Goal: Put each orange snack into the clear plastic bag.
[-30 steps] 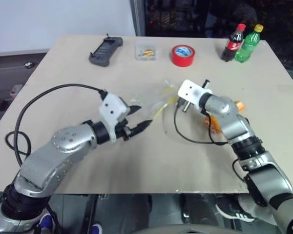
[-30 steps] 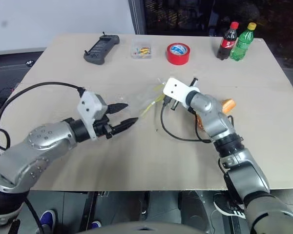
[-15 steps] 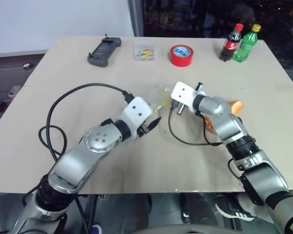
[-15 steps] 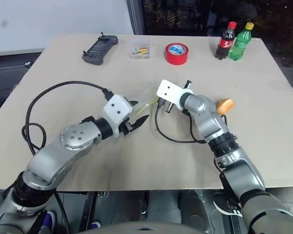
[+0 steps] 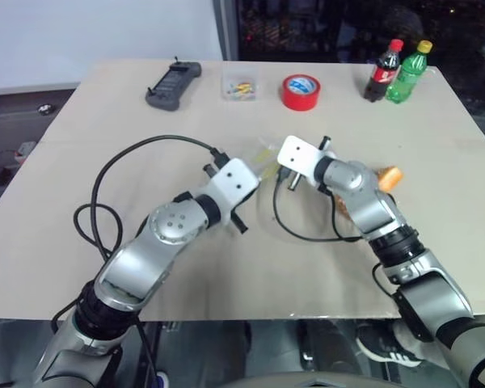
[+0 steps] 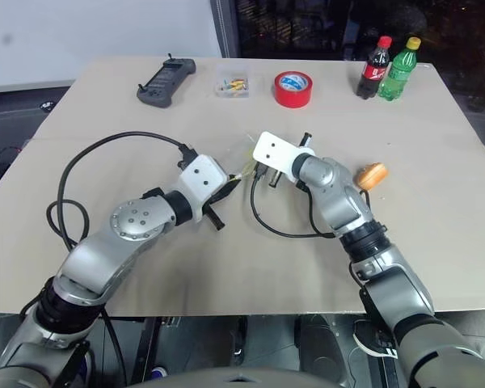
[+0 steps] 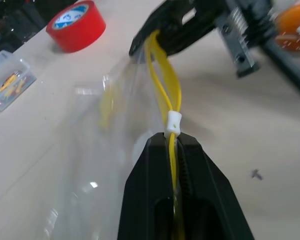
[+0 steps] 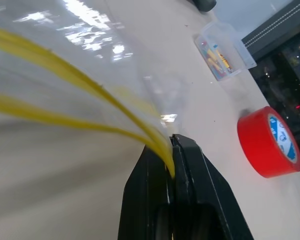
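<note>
While the clear plastic bag [image 7: 115,130] hangs between them, left tool [image 7: 174,142] clamped on its yellow strip [image 7: 162,75], right tool [image 8: 171,150] likewise.

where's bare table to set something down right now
Free: the near edge of the table in front of both arms, the far right side past the orange snack, and the left side below the black controller. Crowded: the middle, where the left gripper and right gripper pinch the clear plastic bag; the back row also holds the red tape roll.

Clear plastic bag [image 7: 105,135] aloft; orange snack [image 6: 370,175] tabletop
</note>
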{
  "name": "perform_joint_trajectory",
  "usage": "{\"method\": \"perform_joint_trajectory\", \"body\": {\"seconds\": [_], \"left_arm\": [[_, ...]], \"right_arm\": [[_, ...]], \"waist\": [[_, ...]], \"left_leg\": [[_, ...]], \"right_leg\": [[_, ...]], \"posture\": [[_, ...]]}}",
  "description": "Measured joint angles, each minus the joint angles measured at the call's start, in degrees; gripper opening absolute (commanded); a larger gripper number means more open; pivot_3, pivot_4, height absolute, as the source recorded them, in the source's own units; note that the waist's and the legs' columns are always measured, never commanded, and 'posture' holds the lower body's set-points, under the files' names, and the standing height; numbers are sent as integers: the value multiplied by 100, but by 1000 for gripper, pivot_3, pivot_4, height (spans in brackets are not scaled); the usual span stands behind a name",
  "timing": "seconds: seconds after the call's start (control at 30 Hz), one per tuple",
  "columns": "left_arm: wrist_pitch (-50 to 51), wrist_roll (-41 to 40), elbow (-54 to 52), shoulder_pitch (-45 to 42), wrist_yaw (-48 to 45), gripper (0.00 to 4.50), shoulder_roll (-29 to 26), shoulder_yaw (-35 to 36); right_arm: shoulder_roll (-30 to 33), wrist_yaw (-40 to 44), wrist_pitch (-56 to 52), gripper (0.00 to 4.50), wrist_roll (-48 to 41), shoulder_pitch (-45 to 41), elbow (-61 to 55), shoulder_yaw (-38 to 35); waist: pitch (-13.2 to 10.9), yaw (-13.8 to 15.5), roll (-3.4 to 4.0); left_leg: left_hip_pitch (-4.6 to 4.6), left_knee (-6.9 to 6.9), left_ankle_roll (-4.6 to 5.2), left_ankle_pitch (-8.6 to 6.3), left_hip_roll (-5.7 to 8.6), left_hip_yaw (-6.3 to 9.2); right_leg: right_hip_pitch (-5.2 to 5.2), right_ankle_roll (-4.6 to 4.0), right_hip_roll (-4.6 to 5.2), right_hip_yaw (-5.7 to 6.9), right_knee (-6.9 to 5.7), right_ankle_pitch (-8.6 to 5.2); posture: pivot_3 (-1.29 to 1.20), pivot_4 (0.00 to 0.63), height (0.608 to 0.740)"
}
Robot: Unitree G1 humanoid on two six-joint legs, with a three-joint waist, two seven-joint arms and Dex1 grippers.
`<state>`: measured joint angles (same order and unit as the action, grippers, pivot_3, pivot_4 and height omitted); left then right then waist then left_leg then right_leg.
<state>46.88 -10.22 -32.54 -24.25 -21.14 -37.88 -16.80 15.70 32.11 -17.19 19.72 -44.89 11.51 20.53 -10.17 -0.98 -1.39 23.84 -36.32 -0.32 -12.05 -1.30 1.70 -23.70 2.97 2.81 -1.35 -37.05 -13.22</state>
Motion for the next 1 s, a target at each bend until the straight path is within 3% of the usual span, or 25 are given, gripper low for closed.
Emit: {"method": "perform_joint_trajectory", "body": {"seconds": [0.1,0.2,0.4,0.5,0.53,0.6,0.77,1.0], "left_arm": [[-354,166,198,71,-132,0,-79,68],[-933,327,577,234,-255,0,-98,169],[-2871,557,1721,382,-533,0,89,411],[-3734,538,2487,328,-980,0,117,577],[-3810,524,2553,300,-1034,0,131,579],[-4287,433,2926,139,-1355,0,194,659],[-4849,394,3408,-92,-1798,0,259,765],[-5141,436,3587,-102,-2034,0,361,778]], "right_arm": [[58,36,-27,898,5,102,-94,11],[94,16,-104,2191,-1,246,-225,-20],[465,363,-744,2191,-291,979,-1508,-283],[529,630,-1580,1261,-754,1390,-2452,-753],[515,642,-1718,1153,-839,1420,-2547,-820],[145,644,-2555,55,-1383,1593,-3118,-1277],[-756,349,-3569,55,-2128,1564,-3443,-1464],[-1440,-253,-3770,55,-2567,1183,-3178,-1428]], "waist": [[0,0,0],[0,0,0],[-1,55,2],[-1,31,2],[-1,20,3],[-1,10,2],[-2,-16,5],[-2,-1,5]], "left_leg": [[-1,0,0,0,0,0],[-1,-1,0,0,0,-1],[3,-3,0,0,2,1],[3,-7,1,0,2,3],[1,-9,1,0,1,1],[-2,-12,1,0,-3,5],[-12,-21,1,0,-3,3],[-8,-28,1,0,-2,7]], "right_leg": [[0,0,0,0,0,0],[0,0,1,0,-1,0],[1,-1,5,6,0,0],[1,0,4,8,-6,0],[1,0,4,7,-7,0],[1,-1,-2,8,-19,-1],[-1,-2,-4,3,-55,-2],[-1,-2,-3,6,-58,-2]], "posture": [[0,150,740],[0,150,740],[0,150,740],[0,150,740],[0,150,740],[0,150,740],[0,150,740],[0,150,740]]}}
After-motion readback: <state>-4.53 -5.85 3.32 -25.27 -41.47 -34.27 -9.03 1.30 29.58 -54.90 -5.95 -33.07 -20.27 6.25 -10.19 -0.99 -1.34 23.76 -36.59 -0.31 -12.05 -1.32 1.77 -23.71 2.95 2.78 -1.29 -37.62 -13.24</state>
